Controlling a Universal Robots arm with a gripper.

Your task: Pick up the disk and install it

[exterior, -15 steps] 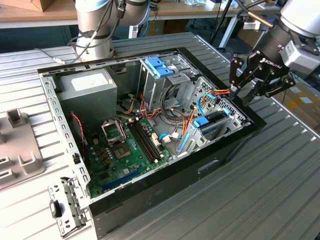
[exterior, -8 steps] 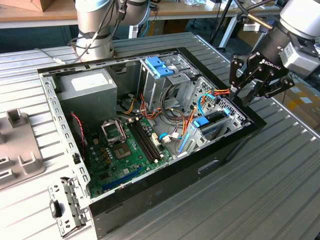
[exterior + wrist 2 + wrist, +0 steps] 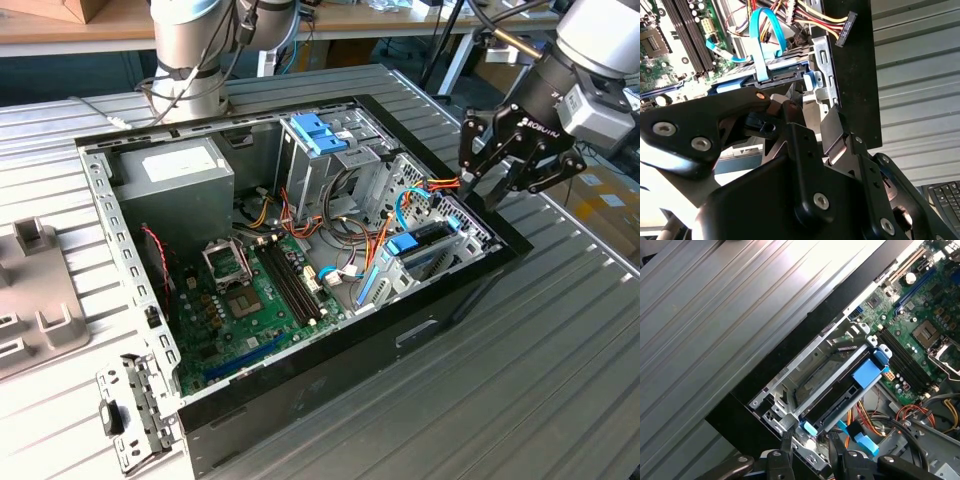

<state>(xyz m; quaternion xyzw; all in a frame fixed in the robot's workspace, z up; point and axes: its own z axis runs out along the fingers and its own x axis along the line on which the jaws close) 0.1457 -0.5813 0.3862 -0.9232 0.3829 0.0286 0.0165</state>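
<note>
Tool: the tool [image 3: 497, 182] hovers at the right of the exterior view, above the right-hand edge of the open computer case [image 3: 330, 370]; its fingers [image 3: 786, 446] stand apart, nothing between them, so released.
Disk: the disk [image 3: 832, 390] sits in the metal drive cage [image 3: 785, 385] at the case's front corner, dark body inside its blue carrier, blue end tab [image 3: 807, 428] just beside the fingertips, lower centre of the first wrist view. In the exterior view it shows as a blue-topped slab [image 3: 425, 243] at centre right.
Step in hand: judged, seating or checking the disk in its bay; it looks slid home already.
Doing it well: judged, press square along the carrier's length, not down on the drive; keep the fingers off the blue cable [image 3: 762, 40] and the loose orange and yellow wires [image 3: 445, 185] nearby.
Surface: ribbed grey metal worktop [image 3: 560, 340]; a removed bracket [image 3: 130, 420] lies lower left.
Room: wooden benches [image 3: 60, 30] behind; keyboard [image 3: 946, 197] at the second wrist view's lower right.
</note>
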